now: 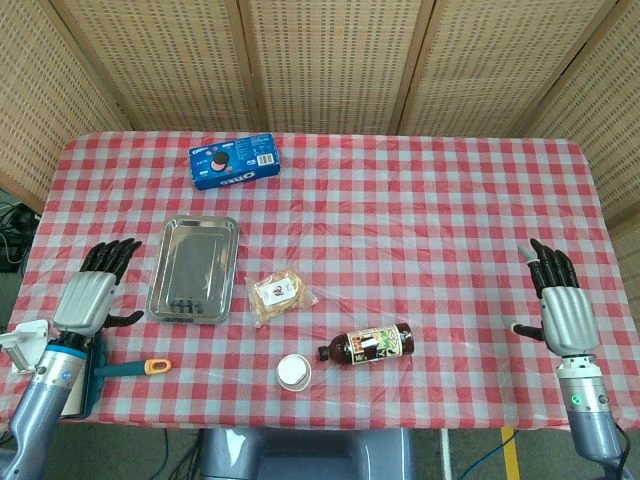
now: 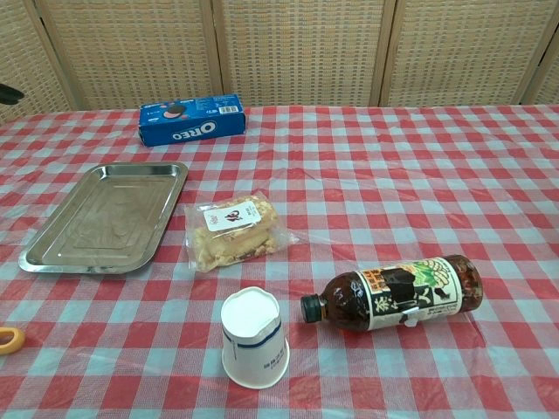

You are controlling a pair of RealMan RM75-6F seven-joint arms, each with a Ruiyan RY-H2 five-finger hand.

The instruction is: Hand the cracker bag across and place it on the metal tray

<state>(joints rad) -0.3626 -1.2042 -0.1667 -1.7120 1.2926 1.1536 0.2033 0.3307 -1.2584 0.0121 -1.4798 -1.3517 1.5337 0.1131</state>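
The clear cracker bag lies flat on the checked cloth, just right of the metal tray. The tray holds nothing. My left hand hovers open at the table's left edge, a short way left of the tray, fingers spread. My right hand is open too, at the far right edge, well away from the bag. In the chest view only a dark fingertip shows at the left border.
A blue Oreo box lies at the back left. A brown tea bottle lies on its side near the front. A white paper cup stands beside it. A lint roller sits at the front left corner.
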